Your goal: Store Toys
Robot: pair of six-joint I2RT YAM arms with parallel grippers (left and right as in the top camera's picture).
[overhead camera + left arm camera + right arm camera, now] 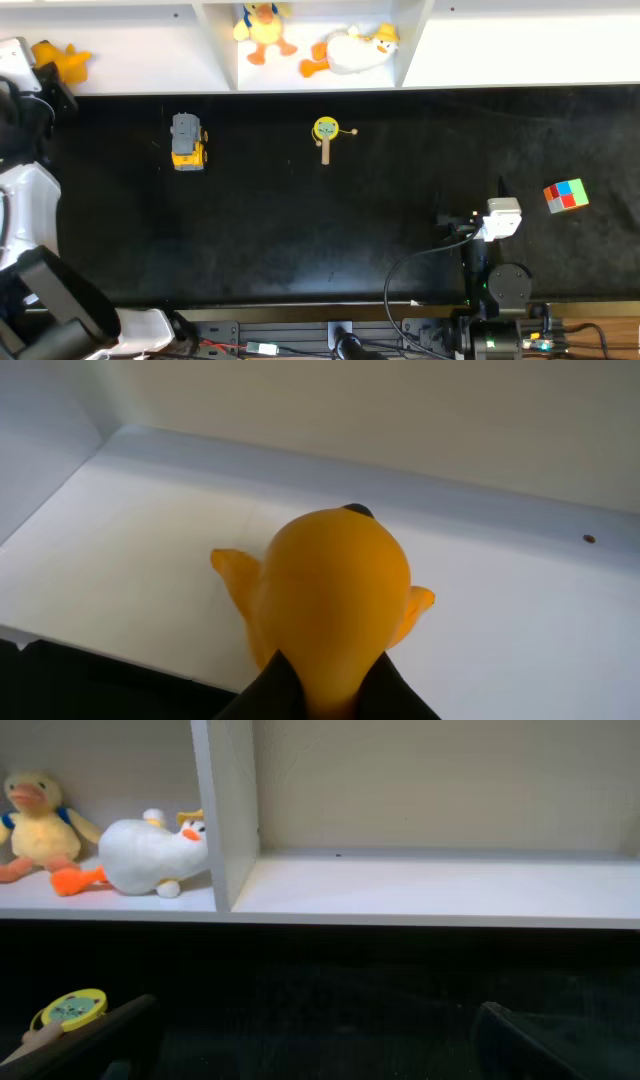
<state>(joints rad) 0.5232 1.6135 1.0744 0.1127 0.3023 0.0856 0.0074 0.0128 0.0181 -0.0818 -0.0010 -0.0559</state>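
While my left hand (335, 682) is inside the left compartment of the white shelf (520, 620), it is clamped on the orange toy (335, 585). The two dark fingers (268, 695) press the toy's lower part from both sides, and its round body stands out past them above the shelf floor. I cannot tell whether the toy touches the floor. From above, my left arm stretches along the left edge of the table (300, 230) up to that compartment.

My right hand (318, 1012) stays well above the table near its own base, fingers apart and holding nothing, and it faces the shelf. The yellow duck (262, 28) and the white duck (350, 48) lie in the middle compartment. The toy truck (187, 140), the rattle (326, 135) and the colour cube (565, 195) lie on the table, well apart.
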